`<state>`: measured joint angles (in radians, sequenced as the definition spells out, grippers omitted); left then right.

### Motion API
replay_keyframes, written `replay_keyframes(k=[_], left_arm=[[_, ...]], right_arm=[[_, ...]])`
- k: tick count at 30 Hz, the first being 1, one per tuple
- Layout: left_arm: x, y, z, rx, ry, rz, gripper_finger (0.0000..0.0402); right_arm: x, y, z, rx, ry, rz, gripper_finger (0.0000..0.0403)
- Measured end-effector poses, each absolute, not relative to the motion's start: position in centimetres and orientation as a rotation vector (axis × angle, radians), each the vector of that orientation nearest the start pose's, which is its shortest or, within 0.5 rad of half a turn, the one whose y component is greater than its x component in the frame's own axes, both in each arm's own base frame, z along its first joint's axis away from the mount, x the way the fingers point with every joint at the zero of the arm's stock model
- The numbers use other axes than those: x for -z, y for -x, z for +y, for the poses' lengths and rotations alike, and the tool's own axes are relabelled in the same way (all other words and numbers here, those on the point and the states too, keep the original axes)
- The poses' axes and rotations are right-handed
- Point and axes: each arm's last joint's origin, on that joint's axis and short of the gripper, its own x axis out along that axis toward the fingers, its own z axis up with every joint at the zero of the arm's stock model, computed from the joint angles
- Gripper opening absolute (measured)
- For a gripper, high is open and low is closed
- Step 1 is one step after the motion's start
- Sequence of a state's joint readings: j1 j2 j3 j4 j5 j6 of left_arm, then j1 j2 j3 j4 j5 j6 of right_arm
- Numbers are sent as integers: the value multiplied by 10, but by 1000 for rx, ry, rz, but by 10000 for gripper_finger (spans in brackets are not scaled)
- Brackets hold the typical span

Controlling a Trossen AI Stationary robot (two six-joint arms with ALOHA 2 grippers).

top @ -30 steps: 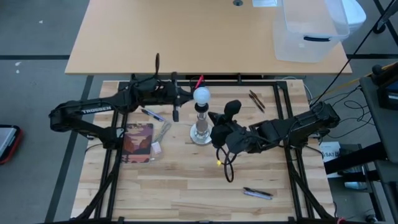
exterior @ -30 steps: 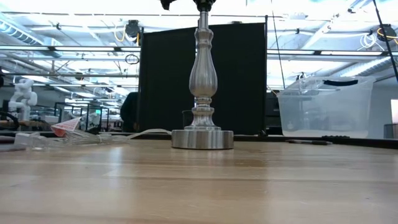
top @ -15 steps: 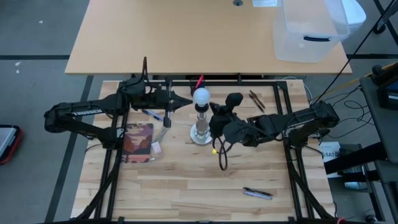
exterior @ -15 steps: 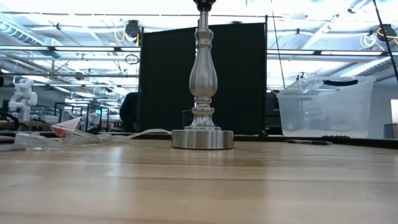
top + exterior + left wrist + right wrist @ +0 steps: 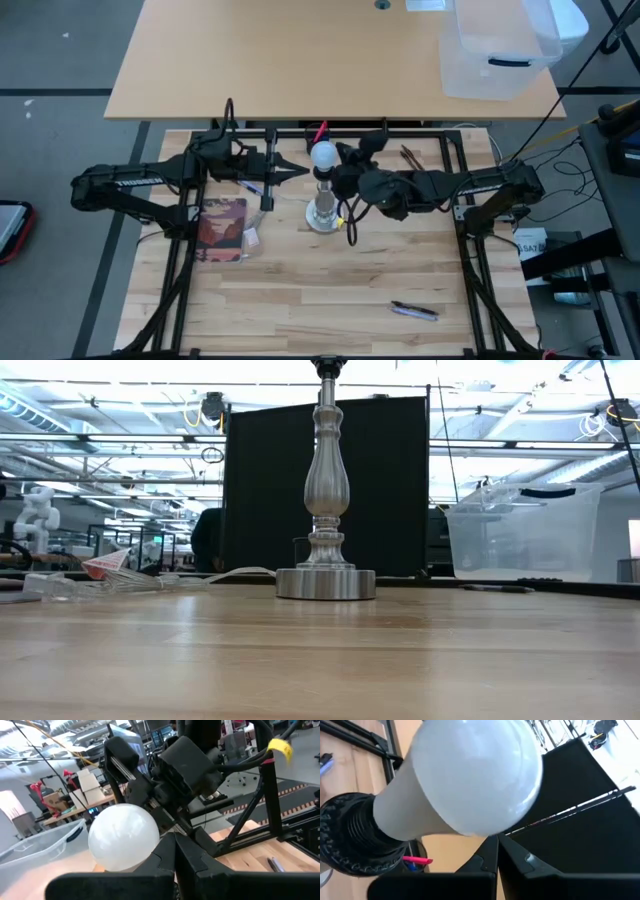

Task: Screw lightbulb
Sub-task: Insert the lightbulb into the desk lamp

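Observation:
The frosted white lightbulb [image 5: 323,155] stands upright with its narrow base in the black socket [image 5: 350,837] on top of the silvery stand [image 5: 322,212]. The stand's disc foot [image 5: 325,582] rests on the wooden table. The low view cuts off the bulb. My left gripper [image 5: 303,170] is shut, level with the bulb and just to its left; the left wrist view shows its shut fingers [image 5: 175,855] beside the globe [image 5: 124,836]. My right gripper [image 5: 340,172] is shut, close at the bulb's right; its fingertips [image 5: 496,851] lie right by the globe [image 5: 470,780]. My left gripper's shut fingertips stand close beside the bulb's globe, coming level from the table's left; I cannot tell whether they touch it. My right gripper's shut fingertips stand right at the globe's side, coming level from the table's right; I cannot tell whether they touch it.
A clear plastic bin [image 5: 500,45] stands on the tan table beyond. On the wooden top lie a reddish booklet [image 5: 222,225], a clear wrapper [image 5: 262,212], pens [image 5: 413,310] [image 5: 412,160], and a red item [image 5: 320,130]. A black cable with a yellow tag [image 5: 349,236] hangs from the right arm.
My right gripper has gone toward the table's far edge, from high at the bulb's near right to the bulb's right side. My left gripper has drawn back a little toward the table's left edge. The bulb and stand have stayed where they were.

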<state>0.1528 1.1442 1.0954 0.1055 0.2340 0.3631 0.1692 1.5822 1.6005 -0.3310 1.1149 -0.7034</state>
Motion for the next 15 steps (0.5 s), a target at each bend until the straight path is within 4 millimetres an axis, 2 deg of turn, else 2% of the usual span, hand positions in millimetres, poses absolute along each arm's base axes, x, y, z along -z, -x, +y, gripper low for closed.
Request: replay_keyframes(k=[15], left_arm=[[-388,-263,48,14,-359,-37,0]], right_arm=[[-409,-344,35,761,910,592,0]])
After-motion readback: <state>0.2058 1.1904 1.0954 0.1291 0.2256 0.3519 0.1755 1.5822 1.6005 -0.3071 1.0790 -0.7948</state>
